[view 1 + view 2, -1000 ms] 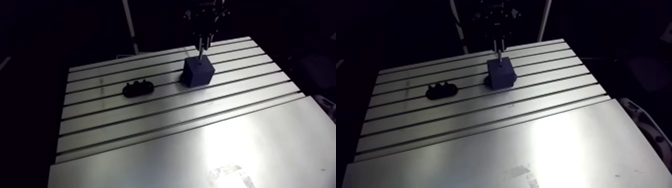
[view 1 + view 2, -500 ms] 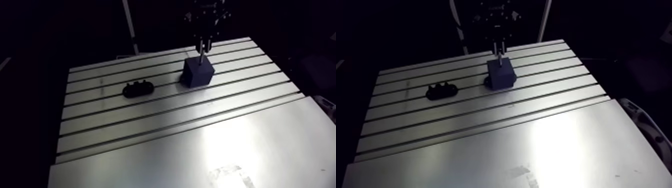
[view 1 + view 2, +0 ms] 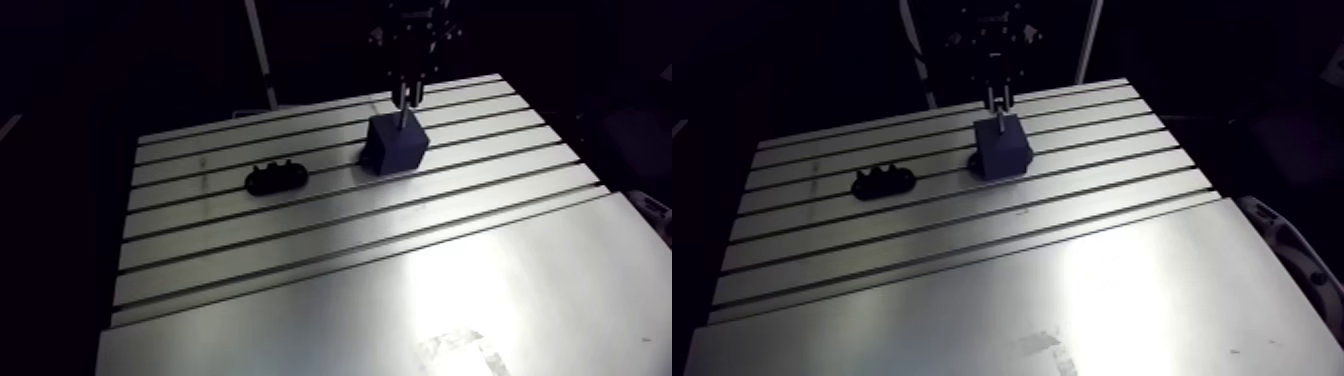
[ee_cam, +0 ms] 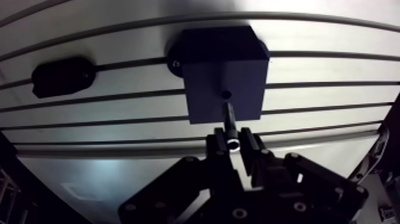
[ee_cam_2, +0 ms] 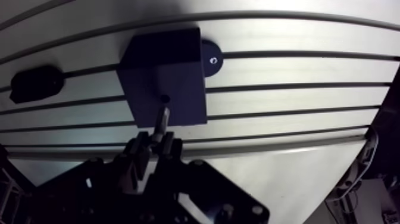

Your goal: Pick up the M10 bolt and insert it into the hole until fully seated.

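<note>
Arm view: the slotted worktop (image 3: 350, 260) carries two dark things. A dark block (image 3: 395, 147) stands directly under the fingers (image 3: 398, 88). A low black holder with small bumps (image 3: 276, 177) lies well off to one side of the fingers, apart from the block. Nothing but the bolt stands between the fingers and the block's top. The bolt (image 3: 402, 112) hangs as a thin bright rod from the fingers down to the top of the block. From here I cannot tell whether it touches the block.

Wrist view: the block sits just ahead of the fingers, with a round foot (image 5: 211, 59) at its far corner, and the black holder lies beyond and to one side. The fingers are nearly closed, and they pinch the bolt by its head end. The shank runs out ahead of them over the block's top face. Its tip lies just short of the small hole (image 4: 226, 95), and the hole shows dark and unfilled. The shank lines up closely with the hole.
</note>
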